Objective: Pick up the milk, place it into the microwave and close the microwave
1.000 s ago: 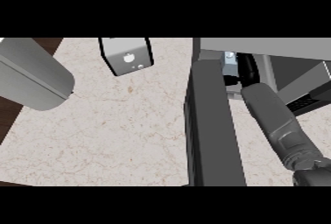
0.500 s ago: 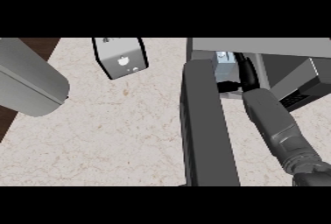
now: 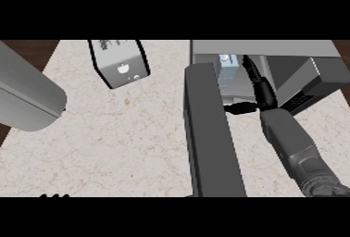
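The microwave (image 3: pixel 301 51) stands at the upper right, its dark door (image 3: pixel 209 139) swung open toward me. Inside its cavity a pale carton, the milk (image 3: pixel 226 62), shows only in part behind the door's edge. My right hand (image 3: pixel 258 90) reaches into the cavity from the grey forearm, fingers stretched out straight just right of the milk and thumb (image 3: pixel 236 110) pointing left. Whether the fingers touch the carton I cannot tell. A sliver of my left hand (image 3: pixel 54 195) shows at the lower left edge.
A grey box-shaped appliance (image 3: pixel 120 65) stands at the counter's back left. A thick grey cylinder stands at the left edge. Pale speckled counter (image 3: pixel 116 148) stretches between it and the open door.
The whole scene has slid slightly left in the view. My right hand has drawn back partway out of the microwave, and more of its straight fingers show now. The door has not swung.
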